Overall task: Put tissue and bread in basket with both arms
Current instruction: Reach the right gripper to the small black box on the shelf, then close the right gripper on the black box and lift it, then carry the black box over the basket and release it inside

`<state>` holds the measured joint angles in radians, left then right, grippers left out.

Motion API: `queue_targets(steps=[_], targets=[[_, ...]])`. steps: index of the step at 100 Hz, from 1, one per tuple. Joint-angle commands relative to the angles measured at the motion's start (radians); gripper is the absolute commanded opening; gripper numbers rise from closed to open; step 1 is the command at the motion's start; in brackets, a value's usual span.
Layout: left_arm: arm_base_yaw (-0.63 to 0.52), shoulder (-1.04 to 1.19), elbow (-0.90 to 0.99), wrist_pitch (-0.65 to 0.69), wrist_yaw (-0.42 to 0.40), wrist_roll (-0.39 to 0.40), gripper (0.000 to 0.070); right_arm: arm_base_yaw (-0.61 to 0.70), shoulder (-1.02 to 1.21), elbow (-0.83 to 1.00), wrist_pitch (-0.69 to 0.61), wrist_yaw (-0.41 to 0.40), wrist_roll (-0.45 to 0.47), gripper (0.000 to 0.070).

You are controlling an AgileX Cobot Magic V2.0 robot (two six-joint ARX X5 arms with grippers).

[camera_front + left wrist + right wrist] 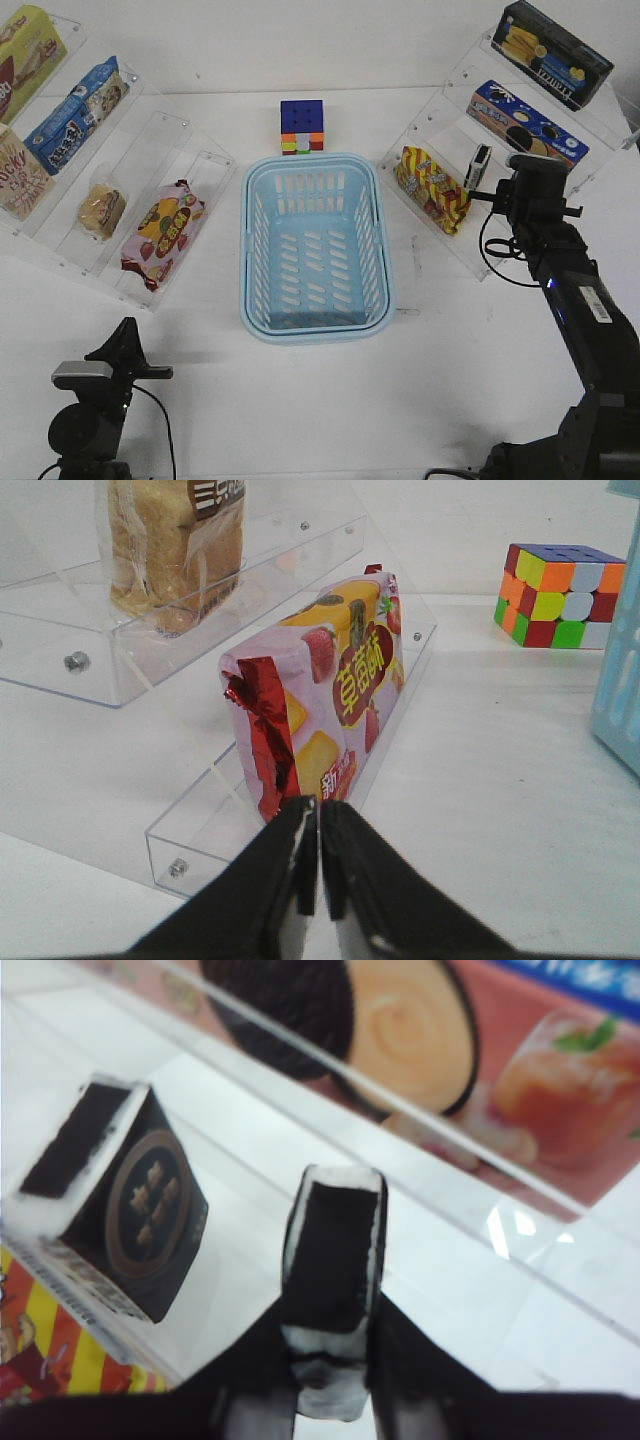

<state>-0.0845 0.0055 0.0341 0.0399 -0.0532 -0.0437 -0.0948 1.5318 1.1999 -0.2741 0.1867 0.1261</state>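
Between the two clear racks, at table centre, we log the basket [316,245], light blue and slotted, with nothing inside; only the front view shows it whole, while the left wrist view catches just a blue edge [622,650]. Behind it stands a puzzle cube [302,126], also seen from the left wrist [558,595]. On the left rack we count a long pink-red snack bag [162,232] on the lowest shelf and the bread [101,210] one shelf up. The left wrist view shows the bag's strawberry print close up [325,695] and the bread's dark label [180,540], detail the front view lacks. We find the left gripper [319,875] low near the table's front edge, fingers pressed together on nothing. At the right rack, the right gripper [330,1360] is clamped on the tissue [334,1270], held upright; a second black pack [125,1205] stands just beside it. From the front, only one black pack [480,165] can be seen.
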Motion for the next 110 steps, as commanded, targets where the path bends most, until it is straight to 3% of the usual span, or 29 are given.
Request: queue_targets(steps=[1, 9, 19, 36, 43, 66, 70, 77, 82, 98, 101, 110], targets=[[-0.001, -0.001, -0.02, 0.012, 0.002, -0.002, 0.0001, -0.002, -0.037, 0.027, 0.011, 0.003, -0.023, 0.0], [-0.001, -0.001, -0.02, 0.011, 0.002, -0.002, 0.0001, -0.001, -0.112, 0.027, -0.012, -0.028, -0.025, 0.0], [-0.001, -0.001, -0.02, 0.011, 0.002, -0.002, 0.0001, 0.015, -0.227, 0.027, -0.05, -0.154, -0.006, 0.0], [-0.001, -0.001, -0.02, 0.011, 0.002, -0.002, 0.0001, 0.112, -0.346, 0.027, -0.045, -0.605, 0.042, 0.0], [-0.001, -0.001, -0.02, 0.011, 0.002, -0.002, 0.0001, 0.185, -0.346, 0.027, -0.041, -0.678, 0.041, 0.0], [-0.001, -0.001, -0.02, 0.012, 0.002, -0.002, 0.0001, 0.479, -0.237, 0.025, -0.047, -0.585, -0.076, 0.0022], [-0.001, -0.001, -0.02, 0.011, 0.002, -0.002, 0.0001, 0.503, -0.212, 0.025, -0.047, -0.574, -0.08, 0.0112], [-0.001, -0.001, -0.02, 0.012, 0.002, -0.002, 0.0001, 0.537, -0.174, 0.025, -0.041, -0.573, -0.079, 0.0349], [-0.001, -0.001, -0.02, 0.012, 0.002, -0.003, 0.0001, 0.558, -0.155, 0.025, -0.039, -0.57, -0.08, 0.0407], [-0.001, -0.001, -0.02, 0.013, 0.002, -0.003, 0.0001, 0.561, -0.166, 0.026, 0.001, -0.543, -0.076, 0.0376], [-0.001, -0.001, -0.02, 0.013, 0.002, -0.004, 0.0001, 0.553, -0.183, 0.026, 0.005, -0.532, -0.072, 0.0315], [-0.001, -0.001, -0.02, 0.014, 0.002, -0.055, 0.0001, 0.505, -0.253, 0.027, -0.004, -0.472, -0.07, 0.0]])
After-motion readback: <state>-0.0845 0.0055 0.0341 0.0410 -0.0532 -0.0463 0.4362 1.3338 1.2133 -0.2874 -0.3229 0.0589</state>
